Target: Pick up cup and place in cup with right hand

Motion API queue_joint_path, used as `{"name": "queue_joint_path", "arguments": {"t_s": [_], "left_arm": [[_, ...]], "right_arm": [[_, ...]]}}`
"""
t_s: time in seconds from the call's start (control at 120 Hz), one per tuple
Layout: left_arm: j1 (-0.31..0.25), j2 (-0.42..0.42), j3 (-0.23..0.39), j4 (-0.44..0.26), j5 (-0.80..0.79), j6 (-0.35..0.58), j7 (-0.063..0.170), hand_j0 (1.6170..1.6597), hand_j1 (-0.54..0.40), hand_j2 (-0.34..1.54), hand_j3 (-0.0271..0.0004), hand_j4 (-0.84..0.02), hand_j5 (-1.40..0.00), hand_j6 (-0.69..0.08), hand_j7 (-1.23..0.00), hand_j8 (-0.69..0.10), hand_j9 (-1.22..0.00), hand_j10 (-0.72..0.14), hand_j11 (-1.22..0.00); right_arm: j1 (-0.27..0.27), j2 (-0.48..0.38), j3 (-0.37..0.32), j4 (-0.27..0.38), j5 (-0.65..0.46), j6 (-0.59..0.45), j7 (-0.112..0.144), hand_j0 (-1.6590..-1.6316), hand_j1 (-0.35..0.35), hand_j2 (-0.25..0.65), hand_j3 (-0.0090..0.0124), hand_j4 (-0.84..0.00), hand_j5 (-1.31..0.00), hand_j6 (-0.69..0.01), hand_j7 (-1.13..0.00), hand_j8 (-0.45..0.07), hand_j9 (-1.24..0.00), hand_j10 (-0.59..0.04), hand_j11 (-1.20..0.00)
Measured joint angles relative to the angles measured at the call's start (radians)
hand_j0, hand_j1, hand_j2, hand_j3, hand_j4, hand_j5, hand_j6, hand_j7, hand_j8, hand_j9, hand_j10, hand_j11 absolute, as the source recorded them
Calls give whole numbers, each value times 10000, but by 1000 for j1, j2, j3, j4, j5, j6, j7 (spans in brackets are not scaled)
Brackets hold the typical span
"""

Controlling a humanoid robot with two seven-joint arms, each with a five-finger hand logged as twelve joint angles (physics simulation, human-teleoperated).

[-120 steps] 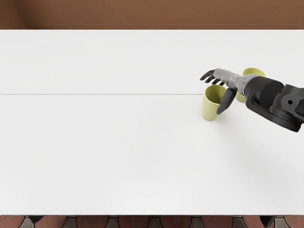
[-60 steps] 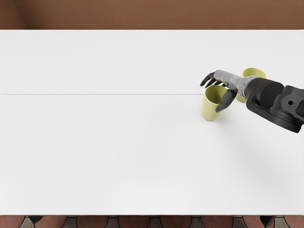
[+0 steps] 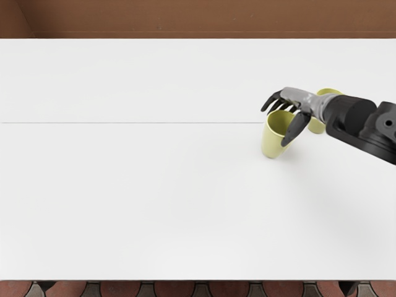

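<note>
White counter [image 3: 136,198], R hand [image 3: 297,99] at near cup [image 3: 272,139], far cup [image 3: 317,126] part hidden.
Counter was smooth, matte, w/ a thin dark seam; plain brown surface [image 3: 185,18] beyond, reddish tiles [image 3: 117,289] along bottom edge. R arm [image 3: 352,117], black w/ rounded shells, came in from R at a slant, wrist over far cup, blocking part of it; that cup stood behind & to R of near one. R hand, gray-backed w/ black digits, reached L, palm side toward near cup. Both cups were yellow-green, smooth, tapered to base; near one's mouth faced up. Fingers [image 3: 270,101] were clamped on near cup, bent by far rim, thumb [image 3: 296,130] on its R side.
</note>
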Motion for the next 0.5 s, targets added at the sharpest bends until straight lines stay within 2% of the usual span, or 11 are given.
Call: {"name": "queue_joint_path", "arguments": {"t_s": [0.183,0.45,0.5], "left_arm": [[0,0,0,0,1,0,0,16581,3491,0,0,-3,0,-3,0,-3,0,-2,0],[0,0,0,0,0,0,0,16581,3491,0,0,-3,0,-3,0,-3,0,-2,0],[0,0,0,0,0,0,0,16581,3491,0,0,-3,0,-3,0,-3,0,-2,0]], "right_arm": [[27,-44,32,5,64,35,0,-16575,988,1238,-1,-4281,-5617,-4267,-5586,-3328,-5642,-3809,-5606],[137,-160,44,11,207,104,0,-16576,950,1346,-2,-4287,-5665,-4297,-5619,-3340,-5697,-3847,-5632],[156,-190,47,14,235,118,0,-16576,937,1368,3,-4284,-5672,-4313,-5621,-3362,-5703,-3847,-5639]]}}
